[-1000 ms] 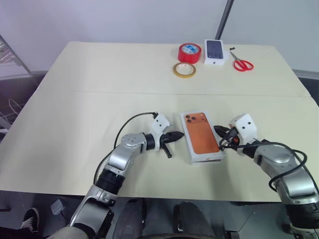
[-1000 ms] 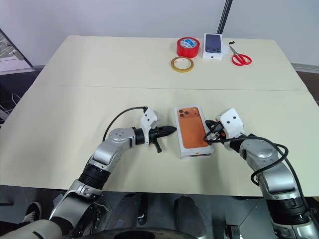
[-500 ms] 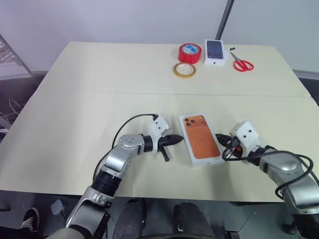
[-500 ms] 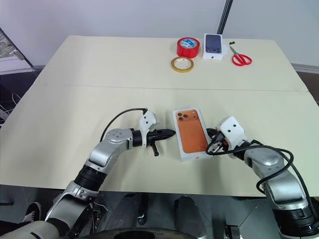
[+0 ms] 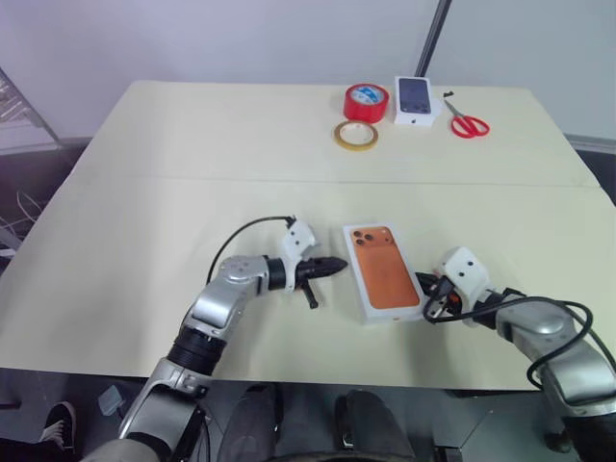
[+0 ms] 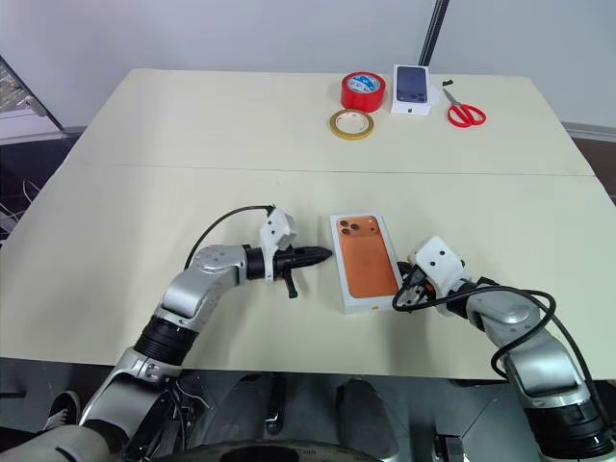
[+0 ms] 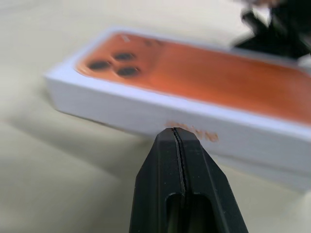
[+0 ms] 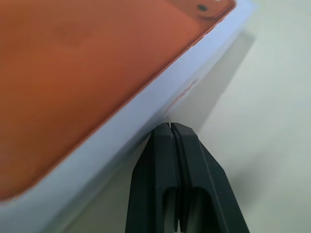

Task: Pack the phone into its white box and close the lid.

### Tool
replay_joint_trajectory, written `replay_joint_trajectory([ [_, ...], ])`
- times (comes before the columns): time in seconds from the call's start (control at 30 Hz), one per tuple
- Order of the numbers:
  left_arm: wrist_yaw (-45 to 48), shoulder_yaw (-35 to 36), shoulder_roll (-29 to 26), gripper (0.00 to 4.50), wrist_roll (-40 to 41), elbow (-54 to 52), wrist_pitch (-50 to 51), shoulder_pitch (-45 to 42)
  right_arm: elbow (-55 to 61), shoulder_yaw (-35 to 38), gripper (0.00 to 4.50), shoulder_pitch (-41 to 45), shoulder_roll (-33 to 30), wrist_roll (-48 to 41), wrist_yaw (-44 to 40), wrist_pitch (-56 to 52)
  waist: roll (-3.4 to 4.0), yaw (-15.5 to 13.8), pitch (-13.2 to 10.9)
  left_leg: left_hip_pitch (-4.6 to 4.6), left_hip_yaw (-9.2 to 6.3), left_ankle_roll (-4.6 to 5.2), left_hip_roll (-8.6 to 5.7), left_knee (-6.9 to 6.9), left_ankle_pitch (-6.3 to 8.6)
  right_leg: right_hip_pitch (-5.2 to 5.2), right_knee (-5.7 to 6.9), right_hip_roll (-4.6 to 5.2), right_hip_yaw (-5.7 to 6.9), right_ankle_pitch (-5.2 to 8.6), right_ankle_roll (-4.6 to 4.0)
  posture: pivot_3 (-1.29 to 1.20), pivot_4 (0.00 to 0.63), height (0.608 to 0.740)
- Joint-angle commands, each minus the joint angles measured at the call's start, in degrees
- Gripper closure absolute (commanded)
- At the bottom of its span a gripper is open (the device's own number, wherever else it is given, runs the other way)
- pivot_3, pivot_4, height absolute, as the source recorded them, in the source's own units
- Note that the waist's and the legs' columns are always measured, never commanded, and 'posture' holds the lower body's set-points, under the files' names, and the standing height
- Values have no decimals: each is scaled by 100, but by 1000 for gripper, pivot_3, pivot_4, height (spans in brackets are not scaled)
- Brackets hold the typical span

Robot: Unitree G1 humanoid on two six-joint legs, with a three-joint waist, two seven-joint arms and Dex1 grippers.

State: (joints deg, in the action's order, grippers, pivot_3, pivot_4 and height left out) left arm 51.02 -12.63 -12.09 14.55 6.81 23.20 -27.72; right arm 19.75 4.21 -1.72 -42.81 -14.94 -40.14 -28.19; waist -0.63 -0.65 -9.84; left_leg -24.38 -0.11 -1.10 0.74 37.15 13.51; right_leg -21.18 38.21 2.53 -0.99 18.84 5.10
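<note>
The lid [image 5: 383, 272], white with an orange phone printed on top, lies flat near the table's front middle and covers the white box. The phone is hidden. My left gripper [image 5: 342, 265] is shut and empty, pointing at the lid's left long side [image 7: 194, 116] with a small gap between them. My right gripper [image 5: 429, 293] is also shut and empty. It is low at the lid's right long side near the front corner, its tips right beside the white wall [image 8: 146, 111].
At the table's far side stand a red tape roll [image 5: 367, 100], a yellow tape ring [image 5: 356, 135], a small white box picturing a dark phone [image 5: 416, 99] and red scissors [image 5: 468, 123]. The table's front edge runs close behind both grippers.
My left gripper has moved slightly to the left, still just beside the lid. My right gripper has slid toward the front edge along the lid's right side. The box has turned slightly.
</note>
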Motion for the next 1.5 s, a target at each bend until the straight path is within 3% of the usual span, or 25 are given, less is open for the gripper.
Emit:
replay_joint_trajectory([
  [0.03, -90, 472, 212, 4500, 516, -82, 132, -387, -108, 695, 4447, 267, -60, -489, -236, 51, -1, -4, 0, 0, 0, 0, 0, 1, 0, 0, 0, 0, 0, 0, 0, 0, 150, 740],
  [0.23, -170, 501, 679, 4500, 447, 768, -236, -1151, -63, 1006, 4447, 627, 100, -1397, -698, -280, -2, -10, -1, 1, -5, 0, -6, 7, 0, 10, -1, -5, 8, 0, 2, 0, 150, 740],
  [0.37, -275, 158, 1074, 4500, -36, 1870, -748, -1534, 462, 697, 4447, 439, 113, -1961, -1029, -665, -1, -9, 0, 0, -4, 0, -6, 5, 0, 7, -2, -6, 6, 0, 3, 0, 150, 740],
  [0.53, -332, -463, 1157, 4500, -816, 2755, -1210, -1504, 533, -276, 4447, -231, -471, -1041, -1323, -411, -4, -6, -1, -1, -6, 1, -8, 5, 0, 7, -2, -8, 7, 1, 5, 0, 150, 740],
  [0.6, -346, -542, 1119, 4500, -961, 2828, -1349, -1403, 239, -618, 4447, -285, -657, -271, -1113, 106, -7, -5, 7, 12, -4, 1, -11, 7, 0, 20, -3, -4, 5, 1, 6, 0, 150, 740],
  [0.77, -251, -313, 1043, 4500, -796, 2742, -1156, -1254, 111, -474, 4447, 42, -356, -400, -829, 88, -39, 8, 23, 88, -3, 1, -8, -11, 3, 92, -21, 3, 4, 5, 9, 0, 150, 740],
  [0.87, -51, -181, 911, 3676, -630, 2447, -1038, -1152, 124, -267, 4500, 221, -126, -893, -802, -259, -38, 17, 23, 87, -3, 1, -4, -12, 3, 89, -18, 6, 2, 5, 8, 0, 150, 740],
  [0.97, 2, 108, 654, 2225, -402, 1762, -1047, -990, 171, 217, 3629, 422, 33, -1637, -935, -606, -35, 28, 21, 87, -2, 1, 0, -12, 3, 87, -16, 6, 0, 4, 7, 0, 150, 740],
  [1.1, 121, 566, -74, 245, -47, 639, -708, -670, 71, 709, 1590, 635, 16, -1973, -1021, -581, -23, 68, 12, 77, 1, 1, 2, -15, 3, 70, -11, 9, -4, 4, 7, 0, 150, 740],
  [1.13, 115, 643, -289, 0, -57, 437, -691, -585, 26, 766, 1132, 643, -56, -1929, -1086, -501, -23, 63, 12, 76, 1, 1, 2, -18, 3, 70, -11, 9, -3, 4, 7, 0, 150, 740],
  [1.2, -156, 771, -765, 0, -386, 134, -895, -450, -69, 889, 59, 638, -199, -1832, -1185, -406, -22, 39, 12, 76, 1, 1, 2, -19, 3, 70, -14, 10, -3, 4, 6, 0, 150, 740],
  [1.33, 0, 1300, -1700, 0, -105, -599, -604, 91, -372, 1269, 18, 631, -464, -1763, -1493, -67, -20, 11, 10, 75, 3, 1, -1, -20, 3, 70, -17, 17, -4, 4, 7, 0, 150, 740],
  [1.5, 237, 2126, -2156, 0, 735, -1235, -316, 984, -739, 1288, 18, 542, -636, -1492, -1817, 433, -16, 5, 8, 76, 6, 0, 0, -24, 4, 70, -19, 29, -2, 5, 4, 0, 150, 740],
])
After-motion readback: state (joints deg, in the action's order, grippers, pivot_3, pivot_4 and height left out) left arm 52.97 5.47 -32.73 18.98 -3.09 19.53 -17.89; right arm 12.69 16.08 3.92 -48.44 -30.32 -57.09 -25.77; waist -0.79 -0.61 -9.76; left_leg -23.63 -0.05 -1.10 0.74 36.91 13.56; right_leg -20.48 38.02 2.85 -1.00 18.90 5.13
